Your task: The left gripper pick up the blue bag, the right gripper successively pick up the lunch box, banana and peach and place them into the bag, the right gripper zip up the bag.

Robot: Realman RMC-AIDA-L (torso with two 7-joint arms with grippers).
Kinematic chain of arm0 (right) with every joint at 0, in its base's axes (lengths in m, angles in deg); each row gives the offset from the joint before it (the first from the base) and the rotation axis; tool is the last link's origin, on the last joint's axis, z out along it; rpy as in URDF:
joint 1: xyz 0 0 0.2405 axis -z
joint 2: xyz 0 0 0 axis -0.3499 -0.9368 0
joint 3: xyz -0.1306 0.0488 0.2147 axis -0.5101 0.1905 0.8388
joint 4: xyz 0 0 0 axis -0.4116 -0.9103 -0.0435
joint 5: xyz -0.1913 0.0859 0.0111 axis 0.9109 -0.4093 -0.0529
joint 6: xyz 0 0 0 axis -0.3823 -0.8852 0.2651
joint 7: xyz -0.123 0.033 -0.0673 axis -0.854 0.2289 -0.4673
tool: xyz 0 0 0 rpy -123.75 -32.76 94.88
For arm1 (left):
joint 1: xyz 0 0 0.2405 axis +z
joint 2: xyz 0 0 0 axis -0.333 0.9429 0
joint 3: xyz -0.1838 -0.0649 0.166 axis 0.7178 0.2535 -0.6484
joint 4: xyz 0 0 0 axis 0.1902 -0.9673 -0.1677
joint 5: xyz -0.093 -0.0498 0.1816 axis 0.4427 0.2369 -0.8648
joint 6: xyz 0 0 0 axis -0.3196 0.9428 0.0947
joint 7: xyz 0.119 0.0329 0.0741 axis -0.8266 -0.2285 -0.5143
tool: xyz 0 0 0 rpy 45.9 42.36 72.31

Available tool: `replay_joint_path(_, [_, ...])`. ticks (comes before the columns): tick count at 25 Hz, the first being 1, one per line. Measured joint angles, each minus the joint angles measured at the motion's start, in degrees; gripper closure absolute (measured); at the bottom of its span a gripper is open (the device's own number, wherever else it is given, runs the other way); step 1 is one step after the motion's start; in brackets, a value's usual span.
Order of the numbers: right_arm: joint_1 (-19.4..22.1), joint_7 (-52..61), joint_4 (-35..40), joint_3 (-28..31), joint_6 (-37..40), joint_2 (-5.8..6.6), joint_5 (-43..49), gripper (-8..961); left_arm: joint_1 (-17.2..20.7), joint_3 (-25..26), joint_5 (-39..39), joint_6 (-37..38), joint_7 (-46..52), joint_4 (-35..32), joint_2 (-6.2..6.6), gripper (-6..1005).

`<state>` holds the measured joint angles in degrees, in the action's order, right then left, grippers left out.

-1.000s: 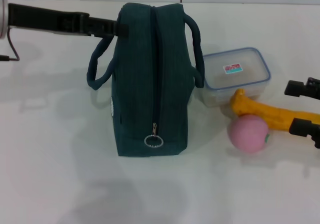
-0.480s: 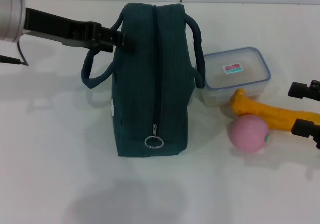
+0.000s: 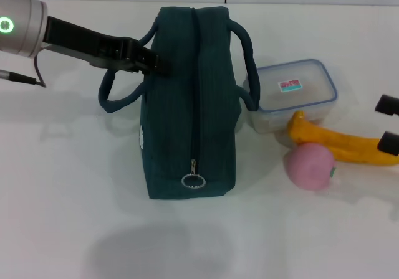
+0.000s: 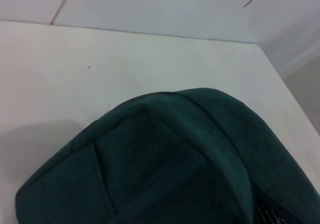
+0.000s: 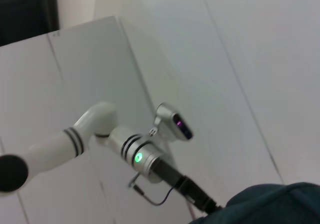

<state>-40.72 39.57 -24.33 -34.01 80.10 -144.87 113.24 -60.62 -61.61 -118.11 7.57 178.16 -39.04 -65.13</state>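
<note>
Left gripper (image 3: 149,62), upper left of the head view: fingertips sit against the far left side of the blue bag (image 3: 190,104), at the root of its left handle loop. Whether the fingers have pinched fabric or handle cannot be told; the tips merge with the dark cloth.

Right gripper (image 3: 389,124): only two black finger ends show at the right edge of the head view, spread apart, nothing between them, close to the outer end of the banana (image 3: 340,145).

Bag stands upright at centre frame, resting on the table (image 3: 62,198), zipper run shut with the ring pull at its near end.

Lunch box (image 3: 293,92), right of the bag, lid on. Banana lies just in front of it; peach (image 3: 310,165) sits against the banana's near side.

Progress, judged: very early. Bag not lifted, not opened; all three items still outside. Remaining: secure the bag, open it, load box, banana, peach, then zip.

View differences:
- Left wrist view: only the bag's rounded end, filling the lower frame, with bare tabletop beyond. No fingers, no food.
- Right wrist view: the left arm from the opposite side, green light lit, and a bag corner at lower right. None of the food items.
</note>
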Motion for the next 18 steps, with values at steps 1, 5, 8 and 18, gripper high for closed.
replay_joint_path(1, [0.0, 0.11, -0.55, 0.47, -0.07, 0.07, -0.11, 205, 0.0, 0.09, 0.0, -0.01, 0.01, -0.08, 0.01, 535])
replay_joint_path(5, [0.04, 0.25, -3.09, 4.46, -0.3, -0.06, -0.27, 210, 0.18, 0.42, 0.32, -0.01, 0.03, -0.39, 0.01, 669])
replay_joint_path(8, [0.12, 0.43, -4.74, 6.87, -2.46, -0.3, -0.26, 214, 0.36, 0.51, 0.55, -0.03, 0.04, -0.41, 0.01, 787])
replay_joint_path(18, [-0.39, 8.21, -12.81, 15.28, -19.31, -0.5, -0.46, 227, 0.68, 0.54, 2.02, 0.08, -0.03, -0.44, -0.04, 956])
